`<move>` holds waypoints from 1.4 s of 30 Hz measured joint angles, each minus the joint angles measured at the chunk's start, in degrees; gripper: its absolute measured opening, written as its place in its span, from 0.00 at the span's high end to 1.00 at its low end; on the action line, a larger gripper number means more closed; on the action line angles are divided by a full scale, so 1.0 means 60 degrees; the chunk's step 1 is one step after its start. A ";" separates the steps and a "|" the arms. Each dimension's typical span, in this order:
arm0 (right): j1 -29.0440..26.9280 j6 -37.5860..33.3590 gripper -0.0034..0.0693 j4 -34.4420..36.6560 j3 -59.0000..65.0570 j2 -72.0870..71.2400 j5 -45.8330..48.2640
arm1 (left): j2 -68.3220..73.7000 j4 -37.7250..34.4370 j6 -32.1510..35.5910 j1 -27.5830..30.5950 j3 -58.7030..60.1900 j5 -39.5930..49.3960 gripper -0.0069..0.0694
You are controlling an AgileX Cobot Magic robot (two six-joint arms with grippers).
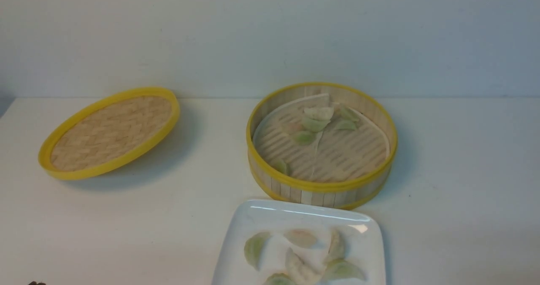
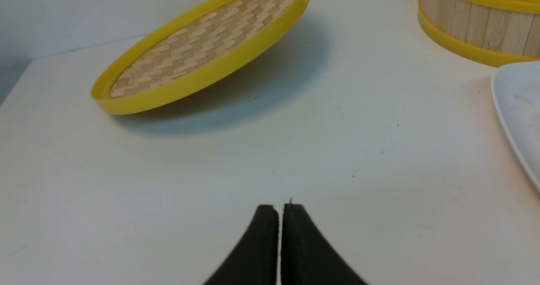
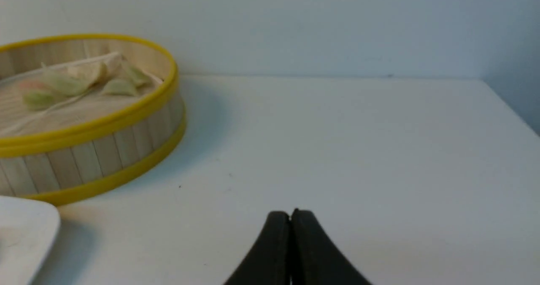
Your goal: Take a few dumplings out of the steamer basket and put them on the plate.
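Observation:
The bamboo steamer basket (image 1: 322,188) stands at the middle of the white table with several pale green and off-white dumplings (image 1: 314,124) lying on its slatted floor. Just in front of it sits the white square plate (image 1: 261,211), holding several more dumplings (image 1: 300,237). Neither arm shows in the front view. My left gripper (image 2: 279,206) is shut and empty, low over bare table to the left of the plate (image 2: 512,103). My right gripper (image 3: 290,212) is also shut on nothing, over bare table right of the steamer basket (image 3: 93,150).
The shallow woven lid (image 1: 110,131) with a yellow rim rests tilted at the back left, also seen in the left wrist view as the lid (image 2: 202,49). A pale wall runs behind the table. The table's right edge (image 3: 512,108) lies beyond my right gripper.

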 joint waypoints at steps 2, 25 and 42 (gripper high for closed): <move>0.0061 0.0000 0.97 0.0000 0.0000 0.0000 0.0011 | 0.0000 0.0000 0.0000 0.0000 0.0000 0.0000 0.92; 0.0314 0.0000 0.97 0.0008 0.0000 0.0000 0.0011 | 0.0000 0.0000 0.0000 0.0000 0.0000 0.0000 0.92; 0.0314 0.0000 0.97 0.0008 0.0000 0.0000 0.0011 | 0.0000 0.0000 0.0000 0.0000 0.0000 0.0000 0.92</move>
